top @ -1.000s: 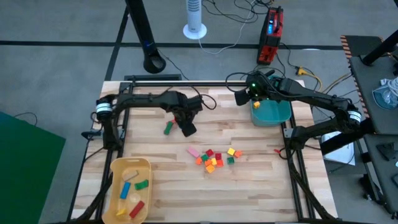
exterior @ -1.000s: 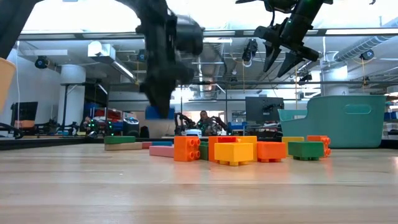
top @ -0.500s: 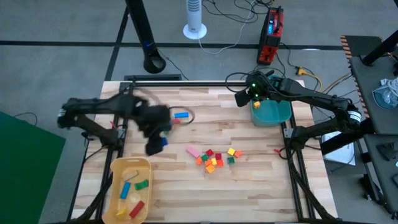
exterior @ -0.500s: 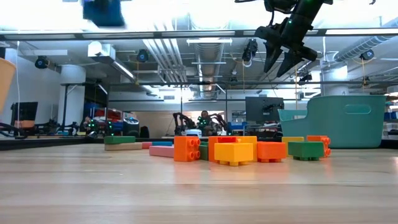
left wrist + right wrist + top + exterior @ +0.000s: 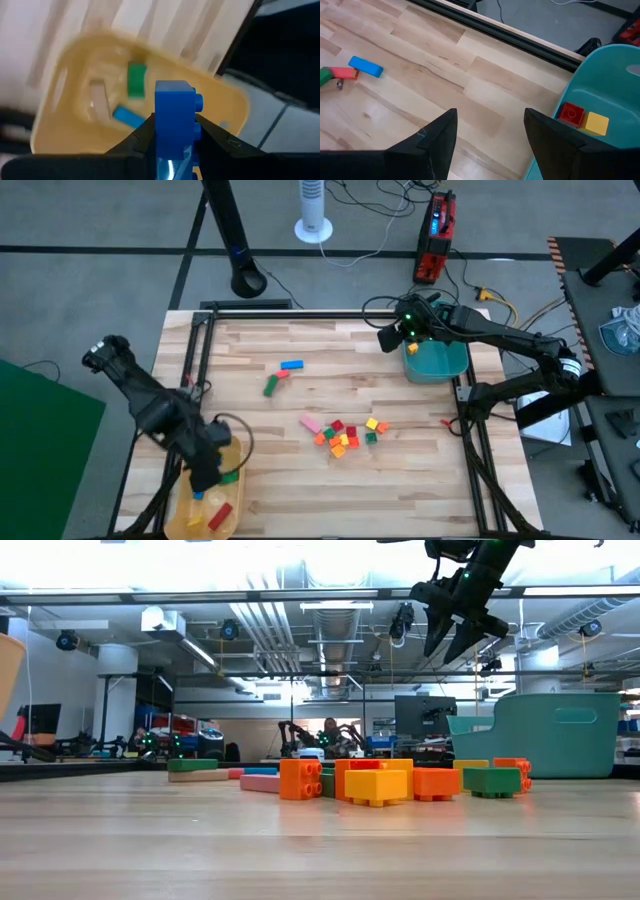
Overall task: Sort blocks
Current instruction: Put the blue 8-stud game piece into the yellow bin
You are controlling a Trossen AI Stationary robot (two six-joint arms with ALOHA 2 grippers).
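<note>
The left end effector (image 5: 172, 131) hangs over the yellow tray (image 5: 232, 446) at the worktop's (image 5: 400, 480) near left corner, its fingers clamped on a blue block (image 5: 174, 122) that stands upright between them. Below it, inside the tray, lie a green block (image 5: 136, 78) and a smaller blue bar (image 5: 127, 115); the high view also shows a red piece (image 5: 219, 515) at the tray's near end. The tray sits right against the worktop's left edge and close to its near edge.

The right end effector (image 5: 490, 132) waits with fingers apart beside the far left rim of the teal bin (image 5: 440, 363), which stands at the far right, touching the worktop's right rail. A red block (image 5: 570, 113) and a yellow block (image 5: 596, 123) rest side by side in the bin.

The main cluster of blocks (image 5: 345, 434) lies mid-worktop, slightly right of centre, well clear of every edge. Three strays, a blue bar (image 5: 291, 365), a red bar (image 5: 281, 374) and a green bar (image 5: 269, 385), sit farther back and left of it. Bare wood stretches open between the cluster and the tray, and across the whole near strip.
</note>
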